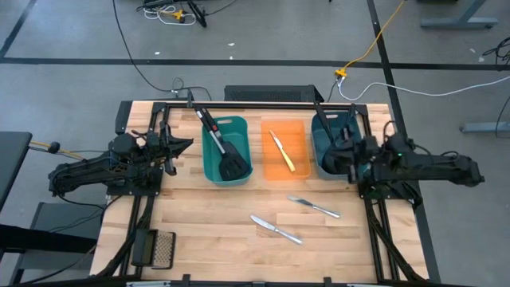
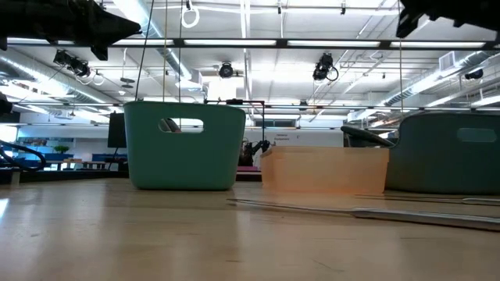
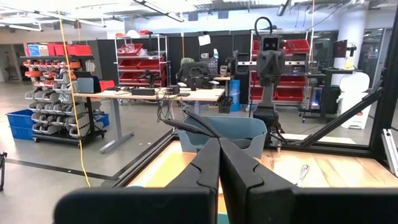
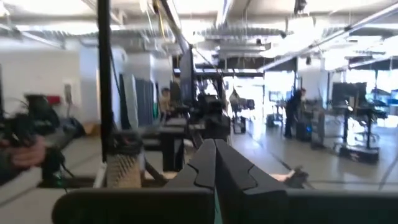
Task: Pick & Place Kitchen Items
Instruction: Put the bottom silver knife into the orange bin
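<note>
Two silver table knives (image 1: 314, 206) (image 1: 276, 229) lie flat on the wooden table. Black slotted spatulas (image 1: 227, 155) lean in the teal bin (image 1: 239, 127). A yellow-handled knife (image 1: 281, 150) lies in the orange bin (image 1: 299, 171). A black ladle handle (image 3: 193, 124) sticks out of the dark teal bin (image 3: 239, 127). My left gripper (image 3: 218, 140) is shut and holds nothing; it hovers left of the teal bin, pointing across the table. My right gripper (image 4: 214, 144) is shut and holds nothing; it hovers over the dark teal bin (image 1: 327, 131).
A black-framed mesh grater (image 1: 162, 248) lies at the table's near left corner. The three bins stand in a row across the far half. Bare wood lies between the two knives and the near edge. In the low view both arms (image 2: 129, 30) (image 2: 406, 23) hang well above the table.
</note>
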`<control>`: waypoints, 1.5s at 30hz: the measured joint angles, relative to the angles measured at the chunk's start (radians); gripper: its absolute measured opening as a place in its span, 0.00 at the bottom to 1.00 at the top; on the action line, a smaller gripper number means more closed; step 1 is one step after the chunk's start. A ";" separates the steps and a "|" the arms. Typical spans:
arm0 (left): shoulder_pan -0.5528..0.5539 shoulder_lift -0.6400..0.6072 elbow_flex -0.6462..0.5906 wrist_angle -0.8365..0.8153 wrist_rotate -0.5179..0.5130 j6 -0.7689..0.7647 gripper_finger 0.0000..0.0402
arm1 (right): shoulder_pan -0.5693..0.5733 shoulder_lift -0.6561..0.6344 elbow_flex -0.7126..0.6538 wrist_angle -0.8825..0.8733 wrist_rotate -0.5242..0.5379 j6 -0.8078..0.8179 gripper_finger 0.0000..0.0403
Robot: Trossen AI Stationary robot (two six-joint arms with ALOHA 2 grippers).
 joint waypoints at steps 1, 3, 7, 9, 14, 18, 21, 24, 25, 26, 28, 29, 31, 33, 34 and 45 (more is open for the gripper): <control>0.000 0.000 0.000 0.000 0.000 0.000 0.02 | 0.015 -0.020 -0.013 0.003 0.002 0.008 0.01; 0.000 0.000 0.000 0.000 0.000 0.000 0.02 | 0.050 -0.058 -0.046 0.008 0.004 0.012 0.01; 0.000 0.000 0.000 0.000 -0.005 0.000 0.02 | 0.121 -0.119 -0.108 0.020 0.078 0.009 0.01; 0.000 0.000 0.000 0.000 -0.007 0.000 0.02 | 0.150 -0.134 -0.135 0.027 0.097 0.001 0.01; 0.000 0.000 0.000 0.000 -0.007 0.000 0.02 | 0.217 -0.140 -0.200 0.115 0.105 -0.015 0.01; 0.000 0.000 0.000 0.003 -0.008 -0.018 0.02 | 0.246 -0.139 -0.259 0.184 0.110 -0.032 0.01; 0.000 0.020 0.000 0.038 -0.001 -0.053 0.02 | 0.260 -0.140 -0.311 0.257 0.146 -0.031 0.01; -0.007 0.078 0.001 0.108 0.077 -0.066 0.02 | 0.264 -0.138 -0.311 0.231 0.165 -0.036 0.01; -0.014 0.110 0.008 0.130 0.099 -0.070 0.02 | 0.264 -0.138 -0.311 0.231 0.163 -0.038 0.01; -0.025 0.149 0.021 0.150 0.105 -0.075 0.02 | 0.264 -0.139 -0.311 0.234 0.162 -0.040 0.01; -0.056 0.240 0.061 0.171 0.106 -0.079 0.02 | 0.264 -0.139 -0.310 0.240 0.162 -0.038 0.01; -0.076 0.290 0.088 0.176 0.106 -0.076 0.02 | 0.264 -0.139 -0.310 0.238 0.162 -0.037 0.01; -0.123 0.404 0.148 0.172 0.110 -0.059 0.02 | 0.264 -0.139 -0.310 0.234 0.162 -0.037 0.01; -0.179 0.530 0.221 0.170 0.135 -0.045 0.02 | 0.264 -0.139 -0.310 0.232 0.165 -0.039 0.02; -0.208 0.594 0.261 0.165 0.146 -0.030 0.02 | 0.264 -0.139 -0.310 0.233 0.170 -0.040 0.02; -0.457 1.326 0.794 0.000 0.126 -0.006 0.10 | 0.264 -0.137 -0.310 0.225 0.181 -0.040 0.06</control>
